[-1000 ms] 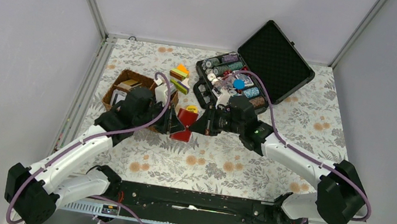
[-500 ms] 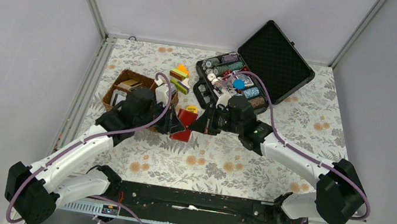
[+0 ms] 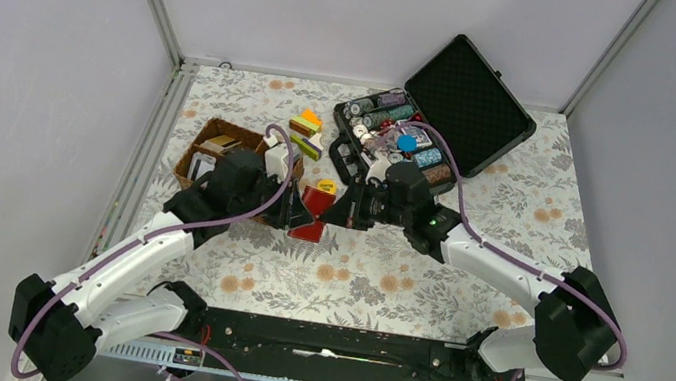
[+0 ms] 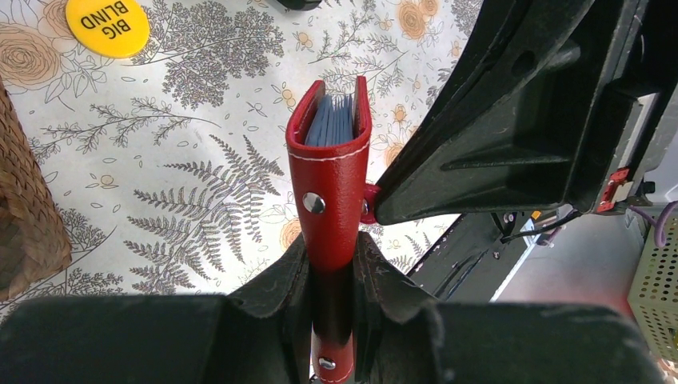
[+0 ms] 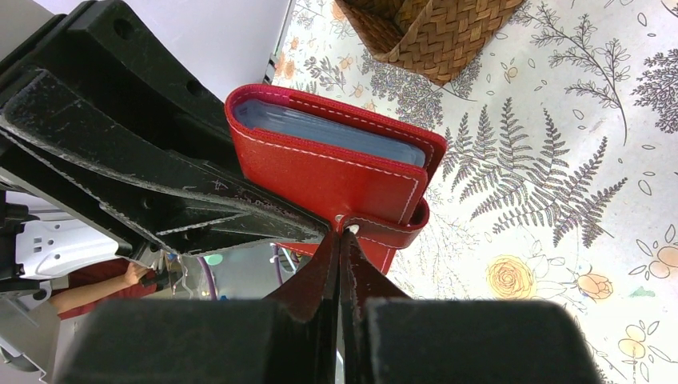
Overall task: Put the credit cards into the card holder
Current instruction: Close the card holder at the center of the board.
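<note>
Two claws are on one wallet, and in the last second almost nothing has moved. Your left claw (image 4: 332, 258) stays clamped on the lower end of the card holder (image 4: 329, 172), keeping it on edge above the bench (image 4: 200, 192). It sits in the same spot between the claws as a moment ago. Just past the left claw's fingertips, on its right side, the snap tab (image 4: 369, 203) sticks out. Your right claw (image 5: 342, 240) has its fingers pressed together right on that tab (image 5: 376, 232), as it did a second back. From above, the only shift is the right arm edging slightly closer to the left one.

For the task, that reads as a stall at the opening step. The card holder (image 5: 320, 172) is folded, its light blue pockets showing only as a thin stack at the top edge. Neither claw has a card. You'll likely need to pull the tab free and spread the cover before anything can go in.

Beyond the left claw, a yellow chip (image 4: 106, 24) lies on the bench and the wicker basket (image 4: 24, 216) sits off to its left. The pale flat pieces in that basket (image 3: 217, 145) may be the credit cards, but they're too small to tell. Farthest out is the open black case (image 3: 475, 95).
</note>
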You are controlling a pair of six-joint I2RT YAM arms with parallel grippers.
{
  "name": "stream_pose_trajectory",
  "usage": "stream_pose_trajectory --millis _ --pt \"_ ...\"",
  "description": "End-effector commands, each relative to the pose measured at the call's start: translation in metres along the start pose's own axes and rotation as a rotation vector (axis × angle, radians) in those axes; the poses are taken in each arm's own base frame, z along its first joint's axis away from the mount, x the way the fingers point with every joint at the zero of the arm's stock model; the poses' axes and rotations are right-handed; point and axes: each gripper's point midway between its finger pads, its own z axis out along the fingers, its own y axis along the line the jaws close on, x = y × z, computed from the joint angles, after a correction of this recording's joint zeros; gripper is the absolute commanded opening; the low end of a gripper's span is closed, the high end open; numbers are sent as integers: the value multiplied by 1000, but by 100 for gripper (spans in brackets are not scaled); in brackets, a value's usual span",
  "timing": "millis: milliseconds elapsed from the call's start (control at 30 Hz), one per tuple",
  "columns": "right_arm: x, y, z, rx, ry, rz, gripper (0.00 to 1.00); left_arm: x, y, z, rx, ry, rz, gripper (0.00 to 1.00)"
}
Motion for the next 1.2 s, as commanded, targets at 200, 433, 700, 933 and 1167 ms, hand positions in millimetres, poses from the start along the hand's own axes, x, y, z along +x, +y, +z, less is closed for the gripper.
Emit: stream_pose_trajectory --millis 200,433,700,933,1167 --pt "-24 48 9 -140 -72 -76 0 -23 -48 -6 188 -49 67 0" --pt "-16 40 21 -112 -35 -40 0 -24 -50 -8 197 -53 74 0" --pt "-12 40 31 -147 -26 -25 0 -22 -65 -11 276 -50 98 0" --pt "-13 40 38 -175 -38 -11 0 -15 -81 -15 350 -31 129 0" --pt "-16 41 44 -179 -39 4 0 -13 -90 -17 395 -30 141 0"
